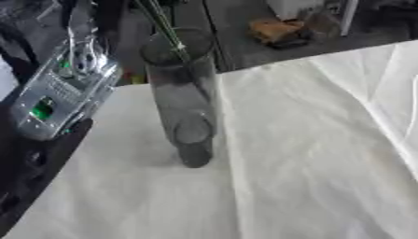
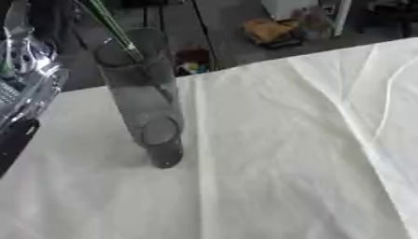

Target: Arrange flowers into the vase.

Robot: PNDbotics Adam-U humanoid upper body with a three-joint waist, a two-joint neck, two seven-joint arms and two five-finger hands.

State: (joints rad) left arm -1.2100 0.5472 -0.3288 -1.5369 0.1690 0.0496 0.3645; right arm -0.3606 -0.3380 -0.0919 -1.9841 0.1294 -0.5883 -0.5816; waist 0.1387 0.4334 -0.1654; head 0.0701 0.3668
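Stood upright on the counter (image 1: 310,154): vase (image 1: 186,98), stems (image 1: 160,25) rising from its mouth. Left hand (image 1: 61,93) alongside, raised; fingers' state unclear.

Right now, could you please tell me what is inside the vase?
Thin green stems enter the mouth of the glass vase and run up out of the picture. Their flower heads are out of view, and the dark glass hides their lower ends.

No readable text or labels anywhere.

One glass vase (image 1: 184,98), a few green stems (image 1: 163,25), one white tablecloth (image 1: 310,154)
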